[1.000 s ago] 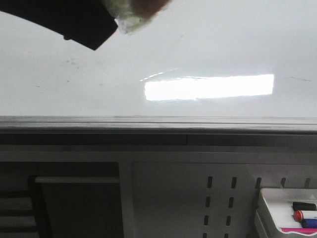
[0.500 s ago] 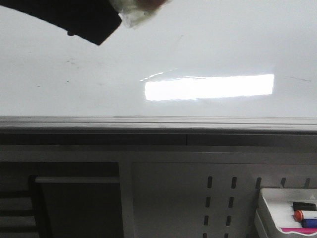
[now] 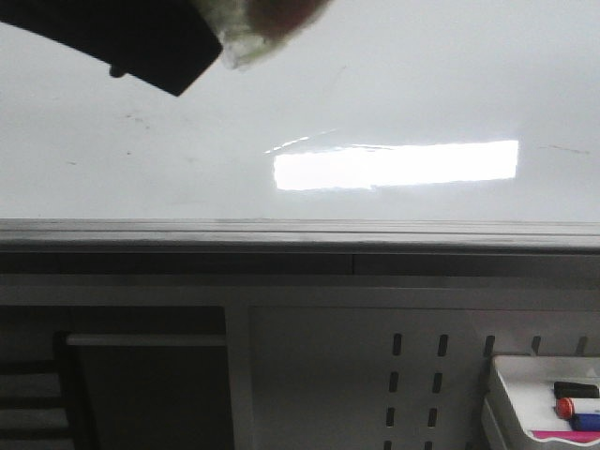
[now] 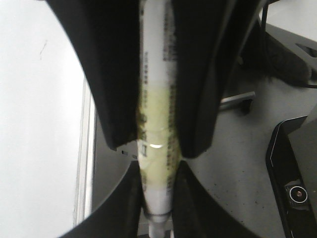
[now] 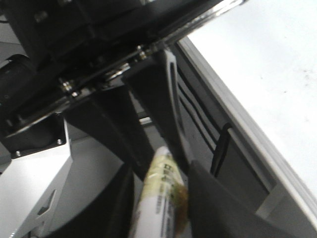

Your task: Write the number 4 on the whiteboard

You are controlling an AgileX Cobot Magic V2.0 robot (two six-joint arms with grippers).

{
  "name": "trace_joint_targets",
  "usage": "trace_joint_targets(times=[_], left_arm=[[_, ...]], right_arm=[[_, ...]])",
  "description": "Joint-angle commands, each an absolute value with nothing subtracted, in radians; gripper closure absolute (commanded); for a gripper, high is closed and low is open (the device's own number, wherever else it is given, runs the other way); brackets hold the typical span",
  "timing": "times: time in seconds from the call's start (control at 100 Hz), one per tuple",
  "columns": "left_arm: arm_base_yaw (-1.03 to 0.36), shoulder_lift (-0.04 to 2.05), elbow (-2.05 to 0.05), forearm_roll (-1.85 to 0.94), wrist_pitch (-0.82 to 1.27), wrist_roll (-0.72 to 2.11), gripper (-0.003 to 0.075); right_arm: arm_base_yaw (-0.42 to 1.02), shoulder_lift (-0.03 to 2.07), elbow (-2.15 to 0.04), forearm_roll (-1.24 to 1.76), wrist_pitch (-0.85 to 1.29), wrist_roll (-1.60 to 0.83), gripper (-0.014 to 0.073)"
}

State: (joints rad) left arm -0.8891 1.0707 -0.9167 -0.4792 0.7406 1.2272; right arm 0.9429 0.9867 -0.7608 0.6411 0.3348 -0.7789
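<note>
The whiteboard (image 3: 422,84) fills the upper half of the front view, glossy white with faint smudges, a bright light reflection and a grey metal edge (image 3: 300,230). No black strokes of the number 4 show on it. It also shows in the left wrist view (image 4: 34,124) and the right wrist view (image 5: 267,59). A white marker (image 4: 156,99) wrapped in yellowish tape is held at both ends. My left gripper (image 4: 157,198) is shut on it, and my right gripper (image 5: 161,203) is shut on it too. In the front view a black finger (image 3: 141,47) and the taped marker (image 3: 262,28) sit at the top left.
A small white tray (image 3: 511,394) with several markers stands at the lower right, below the board's edge. A pegboard panel with slots (image 3: 412,375) and a dark shelf (image 3: 141,394) lie under the board. A black device (image 4: 292,173) lies on the floor.
The black finger and taped marker at the top left of the front view rose slightly, then came back down. The board shows no new mark.
</note>
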Motion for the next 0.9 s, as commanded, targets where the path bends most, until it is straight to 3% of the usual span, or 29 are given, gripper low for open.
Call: trace_joint_targets(times=[0.0, 0.31, 0.58, 0.67, 0.89], left_arm=[[-0.893, 1.052, -0.951, -0.513, 0.659, 1.244, 0.0741], [-0.893, 1.052, -0.951, -0.513, 0.659, 1.244, 0.0741], [-0.893, 1.052, -0.951, -0.513, 0.659, 1.244, 0.0731], [-0.893, 1.052, -0.951, -0.513, 0.659, 1.244, 0.0661], [-0.893, 1.052, -0.951, -0.513, 0.659, 1.244, 0.037]], right_arm=[[0.947, 0.98, -0.793, 0.688, 0.304, -0.78, 0.054], [0.947, 0.98, -0.793, 0.688, 0.304, -0.78, 0.0641], [0.947, 0.98, -0.793, 0.688, 0.302, -0.78, 0.0639], [0.947, 0.98, -0.793, 0.688, 0.3, -0.78, 0.0639], [0.947, 0.98, -0.793, 0.686, 0.291, -0.78, 0.0639]])
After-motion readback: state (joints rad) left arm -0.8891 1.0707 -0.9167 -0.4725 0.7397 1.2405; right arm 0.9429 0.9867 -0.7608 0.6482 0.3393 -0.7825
